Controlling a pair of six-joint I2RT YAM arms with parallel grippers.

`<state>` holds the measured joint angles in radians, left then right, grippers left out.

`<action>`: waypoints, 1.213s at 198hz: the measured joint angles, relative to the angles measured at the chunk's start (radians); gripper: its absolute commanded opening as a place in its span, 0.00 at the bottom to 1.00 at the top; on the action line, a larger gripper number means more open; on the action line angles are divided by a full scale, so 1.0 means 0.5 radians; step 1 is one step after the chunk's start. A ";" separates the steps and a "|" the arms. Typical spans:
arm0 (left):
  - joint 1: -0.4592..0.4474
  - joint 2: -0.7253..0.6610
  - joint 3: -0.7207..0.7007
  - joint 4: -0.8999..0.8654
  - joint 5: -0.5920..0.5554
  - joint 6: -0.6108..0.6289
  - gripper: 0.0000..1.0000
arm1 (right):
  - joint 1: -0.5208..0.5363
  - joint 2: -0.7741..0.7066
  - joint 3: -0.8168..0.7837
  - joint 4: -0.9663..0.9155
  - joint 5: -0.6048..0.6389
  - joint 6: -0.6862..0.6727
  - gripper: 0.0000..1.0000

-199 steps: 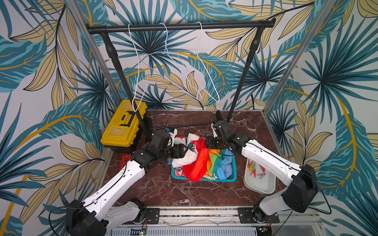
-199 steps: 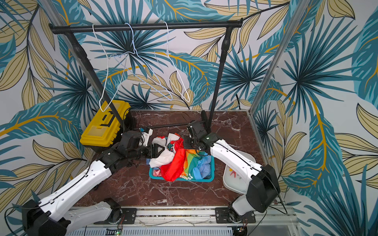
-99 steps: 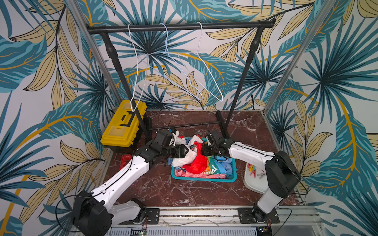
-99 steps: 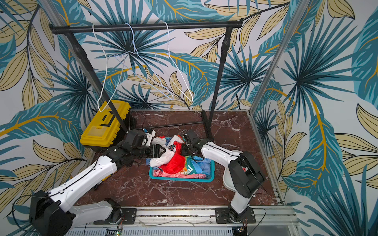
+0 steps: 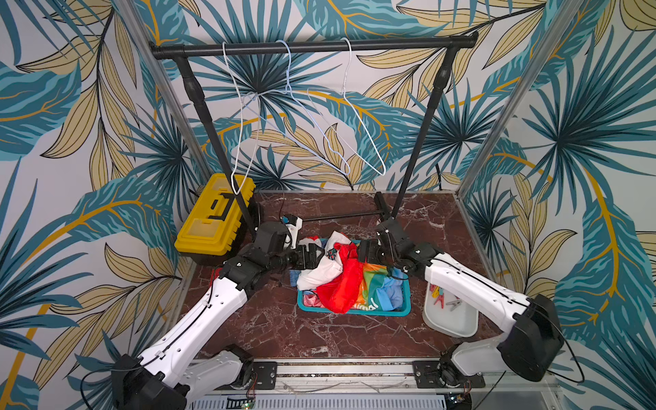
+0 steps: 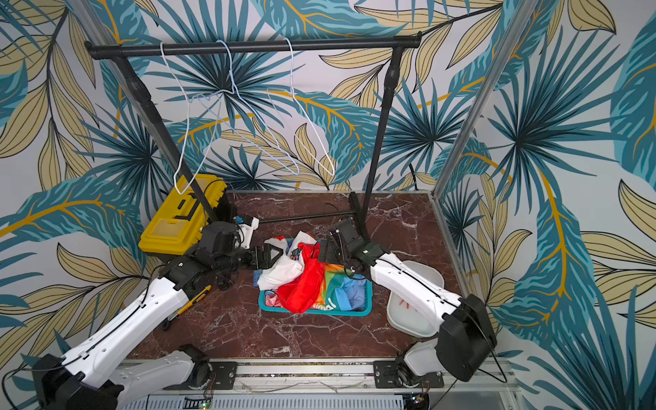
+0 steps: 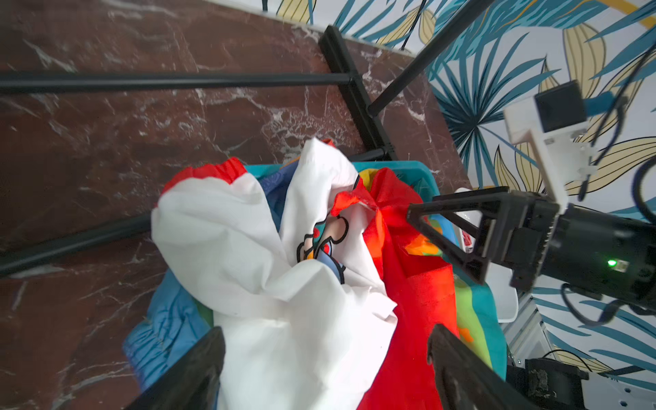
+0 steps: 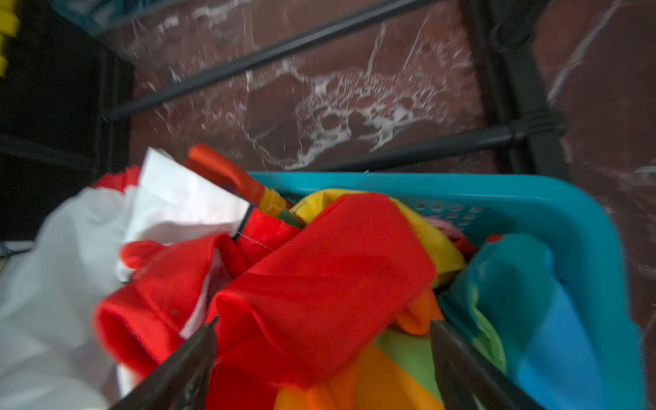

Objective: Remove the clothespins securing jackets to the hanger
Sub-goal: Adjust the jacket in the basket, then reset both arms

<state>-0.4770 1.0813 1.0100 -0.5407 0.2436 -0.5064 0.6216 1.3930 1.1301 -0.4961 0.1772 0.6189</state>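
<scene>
Both pincers, left gripper and right gripper, are seen in both top views at opposite sides of the jackets; these are heaped in a teal basket, the clothespins are seen in a white tub just beside it, and wire hangers are hung on the rail. From the left wrist, the left gripper is shown spread wide over white and red cloth. From the blurred right wrist, the right gripper is likewise shown wide, and the red cloth between its fingers appears not to be gripped.
</scene>
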 measured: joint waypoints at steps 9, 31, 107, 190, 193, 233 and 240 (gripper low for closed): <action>0.022 -0.050 0.014 0.001 0.000 0.011 0.97 | 0.000 -0.098 0.003 -0.016 0.068 -0.009 1.00; 0.065 -0.184 0.024 0.003 -0.044 0.034 1.00 | 0.001 -0.302 0.003 -0.028 0.227 -0.058 1.00; 0.087 -0.755 -0.270 0.243 -1.070 0.305 1.00 | -0.244 -0.974 -0.468 0.325 0.805 -0.476 0.99; 0.543 0.019 -0.777 1.042 -1.657 0.568 1.00 | -0.658 -0.986 -1.297 1.456 1.289 -0.938 0.99; 0.553 0.054 -0.793 1.082 -1.672 0.578 1.00 | -0.671 -0.976 -1.306 1.479 1.291 -0.945 1.00; 0.709 0.524 -1.054 1.693 -1.622 0.723 1.00 | -0.875 -0.849 -1.397 1.748 1.293 -0.979 0.99; 0.729 0.578 -1.073 1.775 -1.592 0.744 1.00 | -0.904 -0.819 -1.421 1.802 1.292 -0.990 1.00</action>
<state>-0.1123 1.3701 0.4732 0.3470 -0.5526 -0.1345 0.1696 0.9833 0.4194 0.4049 0.8234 0.1238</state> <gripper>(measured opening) 0.995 0.994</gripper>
